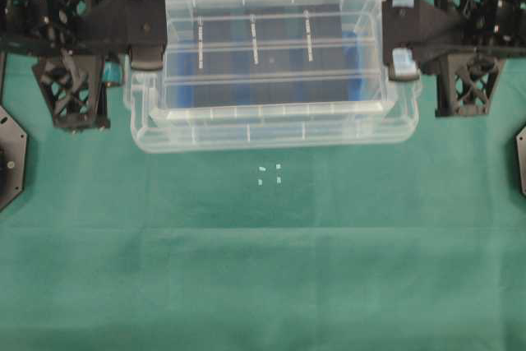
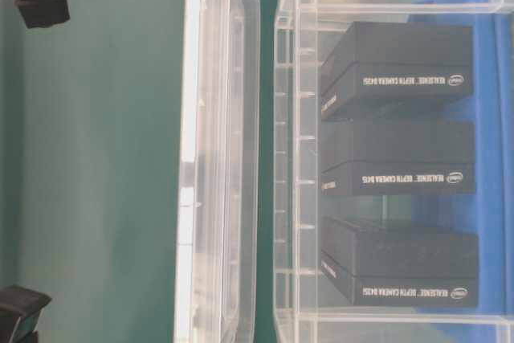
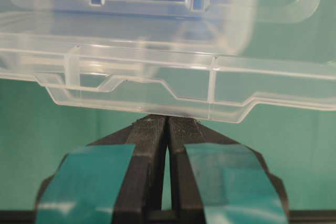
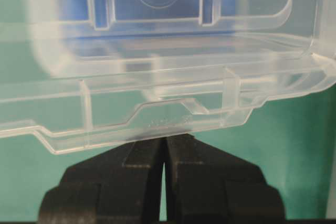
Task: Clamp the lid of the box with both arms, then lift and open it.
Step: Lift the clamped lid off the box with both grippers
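The clear lid (image 1: 271, 39) hangs level above the box (image 1: 271, 139), clamped between my two grippers at its short ends. The left gripper (image 1: 164, 30), with teal tape, is shut with its tips pressed against the lid's end tab (image 3: 157, 95). The right gripper (image 1: 385, 29), with light-blue tape, is shut and pressed the same way against the other end (image 4: 163, 121). In the table-level view a green gap separates the lid (image 2: 217, 158) from the box (image 2: 293, 158). The box holds three black boxes (image 2: 397, 70) on a blue insert (image 2: 490, 118).
The box stands on a green cloth (image 1: 263, 269). A few small white marks (image 1: 269, 173) lie just in front of it. Black mount plates sit at the left (image 1: 10, 158) and right (image 1: 521, 158) table edges.
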Robot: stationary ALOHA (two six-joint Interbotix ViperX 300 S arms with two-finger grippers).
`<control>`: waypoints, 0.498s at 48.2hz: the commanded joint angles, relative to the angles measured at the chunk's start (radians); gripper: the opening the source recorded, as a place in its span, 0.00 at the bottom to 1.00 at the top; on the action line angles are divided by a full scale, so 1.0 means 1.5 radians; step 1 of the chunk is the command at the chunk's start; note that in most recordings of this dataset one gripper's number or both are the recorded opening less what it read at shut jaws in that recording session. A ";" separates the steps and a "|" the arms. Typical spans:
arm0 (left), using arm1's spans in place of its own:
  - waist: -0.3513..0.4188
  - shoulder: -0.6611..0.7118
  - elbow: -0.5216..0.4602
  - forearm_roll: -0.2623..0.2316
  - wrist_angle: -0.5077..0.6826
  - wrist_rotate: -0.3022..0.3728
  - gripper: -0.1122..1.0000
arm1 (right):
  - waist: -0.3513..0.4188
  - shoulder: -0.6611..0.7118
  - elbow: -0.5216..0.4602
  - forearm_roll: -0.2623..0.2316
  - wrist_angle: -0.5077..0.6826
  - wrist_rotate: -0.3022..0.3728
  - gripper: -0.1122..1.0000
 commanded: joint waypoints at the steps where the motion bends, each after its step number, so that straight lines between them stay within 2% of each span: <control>1: -0.033 0.002 -0.043 -0.004 -0.026 -0.021 0.11 | 0.064 -0.002 -0.051 -0.005 -0.021 0.034 0.10; 15: -0.111 0.006 -0.043 -0.003 -0.026 -0.072 0.11 | 0.169 0.000 -0.055 -0.063 -0.005 0.135 0.10; 24: -0.150 0.008 -0.043 -0.003 -0.028 -0.097 0.11 | 0.231 0.012 -0.065 -0.085 0.011 0.184 0.10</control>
